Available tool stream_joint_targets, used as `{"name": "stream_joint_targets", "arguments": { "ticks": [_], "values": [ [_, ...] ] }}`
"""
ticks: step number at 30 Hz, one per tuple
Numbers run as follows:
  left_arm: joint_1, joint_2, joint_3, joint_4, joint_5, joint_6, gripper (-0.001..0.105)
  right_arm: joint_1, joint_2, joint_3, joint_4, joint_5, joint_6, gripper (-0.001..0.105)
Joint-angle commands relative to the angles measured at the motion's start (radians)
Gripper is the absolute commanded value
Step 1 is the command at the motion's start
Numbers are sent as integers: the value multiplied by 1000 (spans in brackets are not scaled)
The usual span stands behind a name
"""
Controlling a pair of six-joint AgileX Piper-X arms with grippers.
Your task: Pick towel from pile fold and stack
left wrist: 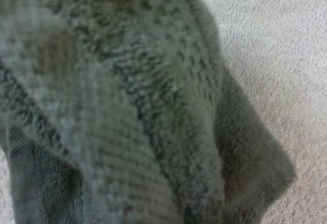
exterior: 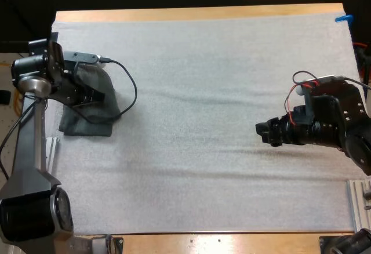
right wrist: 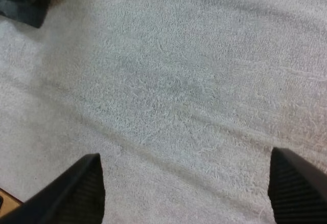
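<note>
Dark grey-green towel (exterior: pixel 87 125) at left edge of white mat (exterior: pixel 203 120), near far-left corner, lower part flat on mat. My left gripper (exterior: pixel 87 94) at towel's bunched upper part; whether it grips, cannot tell. Left wrist view: towel (left wrist: pixel 127 106) close up, folds hanging over mat. My right gripper (exterior: pixel 265 133) well apart at right, over bare mat, fingers (right wrist: pixel 76 188) spread wide, holding nothing.

Left tool (exterior: pixel 88 95) at towel (exterior: pixel 87 127); right tool (exterior: pixel 264 133) well apart.
</note>
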Motion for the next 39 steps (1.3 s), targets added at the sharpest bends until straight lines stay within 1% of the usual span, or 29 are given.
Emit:
{"name": "stream_joint_targets", "arguments": {
  "ticks": [1, 6, 8, 10, 11, 12, 13, 15, 17, 21, 28, 29, 33, 34, 35, 37, 38, 39],
  "values": [
    [6, -8, -5, 3, 21, 14, 0, 1, 0, -2, 0, -5, -9, 65],
    [27, 22, -5, 9, 50, 34, 0, 1, 0, -2, 0, -5, -9, 65],
    [30, 54, -5, 24, 66, 34, 0, 1, 0, -2, 0, -5, -9, 65],
    [30, 82, -5, 31, 66, 24, 0, 1, 0, -2, 0, -5, -9, 65],
    [30, 100, -5, 31, 52, 15, 0, 1, 0, -2, 0, -5, -9, 65],
    [30, 113, -5, 31, 20, 13, 0, 1, 0, -2, 0, -5, -9, 65],
    [30, 118, -5, 33, -22, 11, 0, 1, 0, -2, 0, -5, -9, 65],
    [30, 126, -5, 32, -133, -1, 0, 1, 0, -2, 0, -5, -9, 65],
    [30, 127, -5, 23, -179, -8, 0, 1, 0, -2, -2, -5, -9, 65],
    [30, 127, -5, -6, -180, -8, 0, 1, 0, -2, -11, -5, -9, 65],
    [30, 127, -5, -19, -184, -6, 1, 1, 0, -2, -15, -5, -9, 65],
    [30, 127, -5, -22, -184, -6, 4, 1, 0, -2, -17, -5, -9, 65],
    [30, 127, -5, -27, -206, -29, 21, 1, 0, -2, -23, -9, -9, 65],
    [30, 127, -5, -28, -208, -29, 23, 1, 0, -2, -23, -9, -9, 65],
    [30, 127, -5, -29, -225, -29, 28, 1, 0, -2, -23, -9, -9, 65],
    [30, 127, -5, -29, -291, -29, 33, 1, 0, -2, -23, -12, -9, 65],
    [30, 127, -5, -29, -343, -29, 34, 1, 0, -2, -24, -30, -9, 65],
    [30, 127, -5, -29, -378, -29, 35, 1, 0, -2, -30, -56, -9, 65]
  ]
}}
